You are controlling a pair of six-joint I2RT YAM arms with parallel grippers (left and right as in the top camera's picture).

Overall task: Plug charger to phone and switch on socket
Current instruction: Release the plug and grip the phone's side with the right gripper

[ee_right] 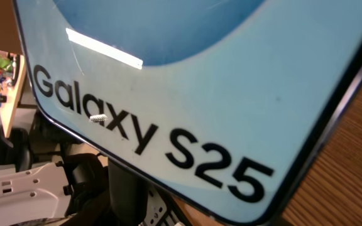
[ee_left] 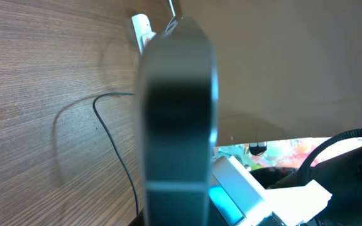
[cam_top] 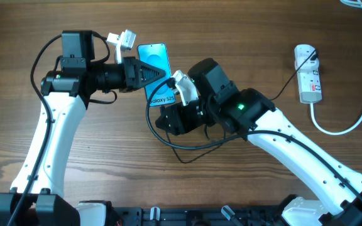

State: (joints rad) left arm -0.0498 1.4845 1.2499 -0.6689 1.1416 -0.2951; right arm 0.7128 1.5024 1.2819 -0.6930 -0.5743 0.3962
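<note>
The phone (cam_top: 154, 59) has a cyan screen reading "Galaxy S25" and is held tilted above the table. My left gripper (cam_top: 156, 74) is shut on it. In the left wrist view its blurred grey edge (ee_left: 178, 113) fills the middle. The screen (ee_right: 200, 81) fills the right wrist view. My right gripper (cam_top: 168, 117) is just below the phone's lower end, and its jaws are partly in view. The thin black charger cable (cam_top: 187, 147) loops above the table under the right arm and runs to its plug (cam_top: 313, 58) in the white socket (cam_top: 309, 74) at the far right. The connector tip is hidden.
A thick white cord (cam_top: 357, 119) curves from the socket along the table's right side to the back edge. The cable also hangs above the wood in the left wrist view (ee_left: 115, 144). Both arm bases stand at the front edge.
</note>
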